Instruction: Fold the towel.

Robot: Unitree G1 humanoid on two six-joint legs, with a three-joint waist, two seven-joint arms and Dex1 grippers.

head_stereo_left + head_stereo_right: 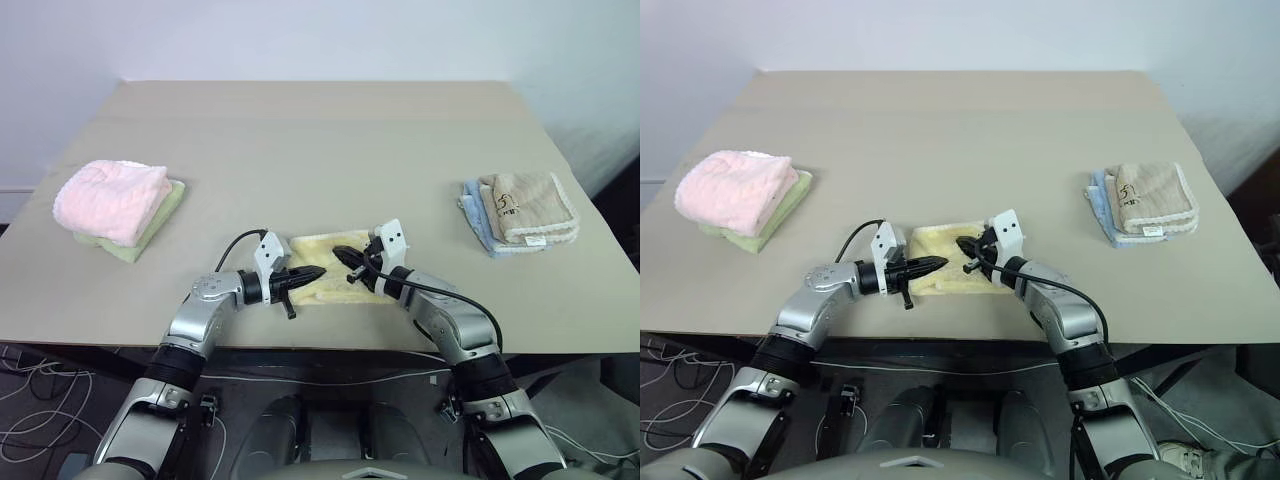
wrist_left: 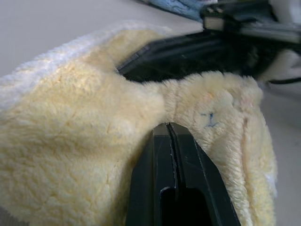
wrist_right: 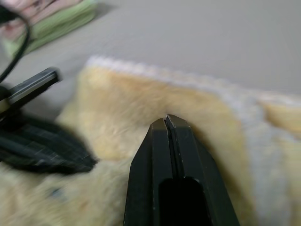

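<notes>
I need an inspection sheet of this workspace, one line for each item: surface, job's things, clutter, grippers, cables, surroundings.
Surface: tan table, bare in the middle and far part.
Job's things: pale yellow towel lies fairly flat, partly folded, at the near edge, between the two grippers.
Clutter: pink towel on a green towel at the robot's left; beige towel on a blue towel at its right.
Grippers: left gripper shut, tips against the yellow towel; right gripper shut, tips on it too. Whether either pinches cloth is not clear.
Cables: black cable loops over the left wrist; white cables on the floor.
Surroundings: pale wall behind the table.
</notes>
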